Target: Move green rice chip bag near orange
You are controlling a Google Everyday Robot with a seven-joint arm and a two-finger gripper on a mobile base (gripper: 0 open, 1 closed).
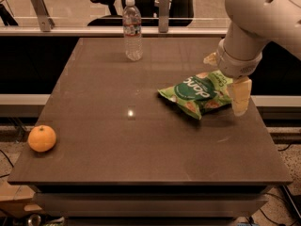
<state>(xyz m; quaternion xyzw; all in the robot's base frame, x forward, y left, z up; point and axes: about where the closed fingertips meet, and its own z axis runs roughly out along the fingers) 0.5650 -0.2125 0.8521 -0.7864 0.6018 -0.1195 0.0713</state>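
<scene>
The green rice chip bag (196,94) lies flat on the right half of the dark table (141,140). My gripper (225,77) hangs from the white arm at the bag's right end. It is open, with one cream finger (240,96) on the near side of the bag's end and the other finger (210,59) on the far side. The orange (42,138) sits near the table's front left corner, far from the bag.
A clear water bottle (133,30) stands upright at the table's back edge, left of the bag. A rail with metal posts (40,3) and office chairs are behind the table. The table's right edge is close to the gripper.
</scene>
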